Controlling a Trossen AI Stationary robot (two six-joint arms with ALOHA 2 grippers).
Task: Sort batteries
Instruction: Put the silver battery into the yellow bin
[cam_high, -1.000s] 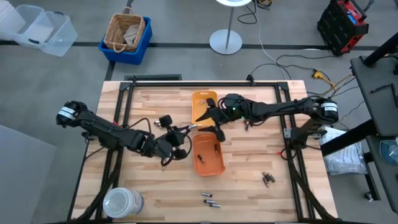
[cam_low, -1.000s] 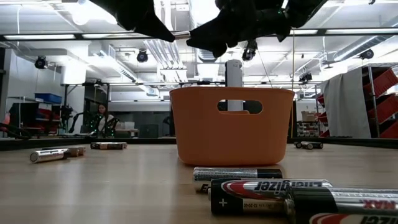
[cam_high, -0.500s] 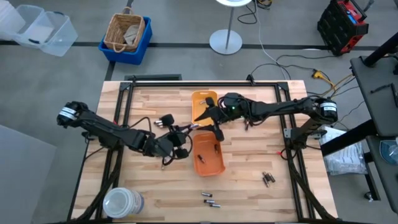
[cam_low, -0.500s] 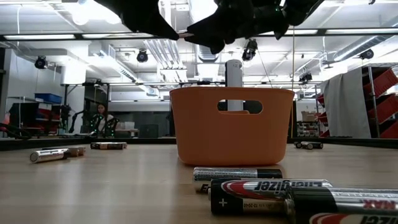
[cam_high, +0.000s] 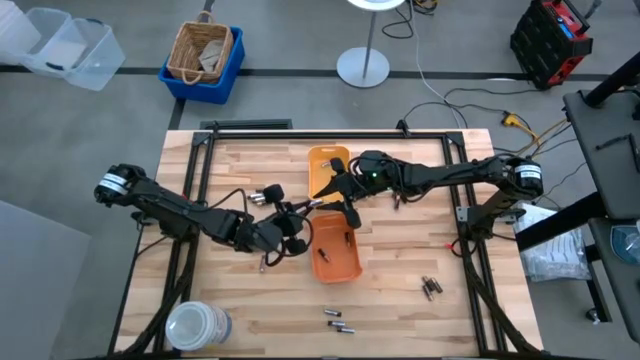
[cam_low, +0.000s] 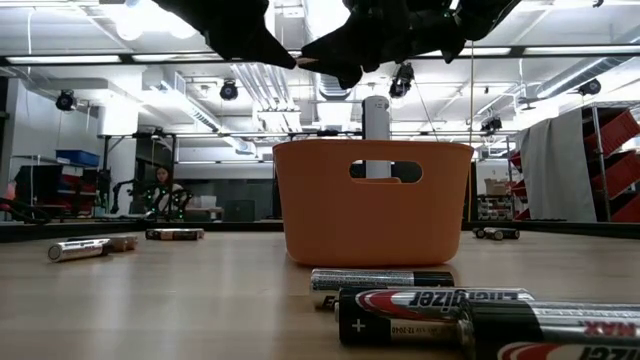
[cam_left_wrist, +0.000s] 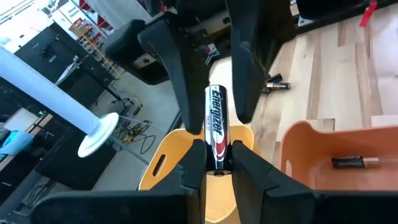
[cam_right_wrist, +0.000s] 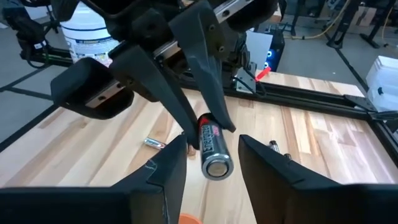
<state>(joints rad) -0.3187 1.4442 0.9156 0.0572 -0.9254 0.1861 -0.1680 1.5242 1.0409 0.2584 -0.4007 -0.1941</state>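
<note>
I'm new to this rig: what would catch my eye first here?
A single battery held in mid-air between the two arms near the table's middle: the left end effector clamps it while the right end effector is open around its end. Just below sit the orange tray and the yellow-orange tray.

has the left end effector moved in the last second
Yes, slightly: in the high view the left end effector has edged toward the orange tray, carrying its battery.

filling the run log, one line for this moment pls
phase: handover | left gripper: shut on battery | right gripper: open around it | place: above orange tray
</note>
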